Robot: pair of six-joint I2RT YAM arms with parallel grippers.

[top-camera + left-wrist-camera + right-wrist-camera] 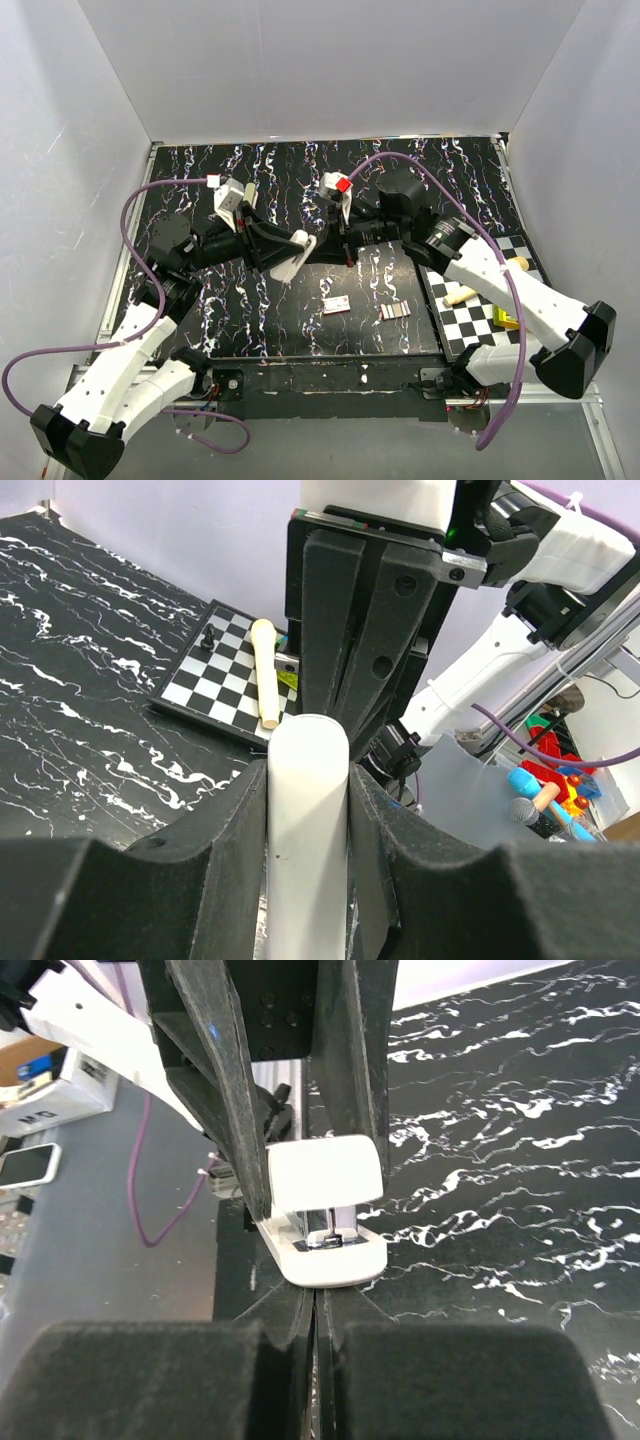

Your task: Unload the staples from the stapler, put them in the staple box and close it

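Observation:
A white stapler [298,245] hangs above the middle of the black marbled mat, with my left gripper [290,255] shut on its body. The left wrist view shows the stapler [308,820] squeezed between both pads. In the right wrist view its nose [325,1260] faces me, slightly open, with the metal magazine [330,1238] showing. My right gripper [318,1295] is shut and empty, its tips right at the underside of the stapler's nose. From above, the right gripper [345,248] meets the stapler from the right. I cannot make out staples inside the stapler.
Two small flat pieces lie on the mat near the front: a pinkish one [337,305] and a grey strip-like one [395,311]. A chessboard [485,330] sits at the right with a wooden stick [460,295] and a yellow item [505,320] on it.

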